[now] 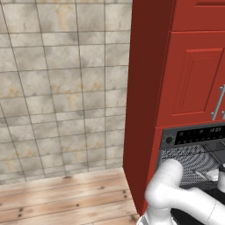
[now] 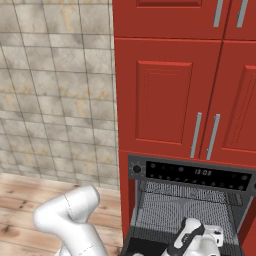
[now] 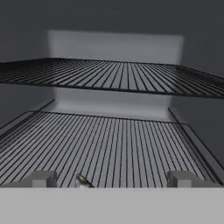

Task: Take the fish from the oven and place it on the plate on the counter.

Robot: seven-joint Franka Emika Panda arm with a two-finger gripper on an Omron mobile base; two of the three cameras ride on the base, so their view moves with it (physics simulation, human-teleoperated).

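I see gripper (image 3: pixel 111 178) fingers spread wide inside oven (image 2: pixel 190 210), over lower rack (image 3: pixel 109 144); fish (image 3: pixel 83 181) tip at 7 o'clock.

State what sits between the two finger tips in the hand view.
Bare lower wire rack, plus a small fish tip near one finger tip; the hand is open.

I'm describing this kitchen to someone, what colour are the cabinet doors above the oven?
Red, with silver handles; the cabinet doors show best in the right base view.
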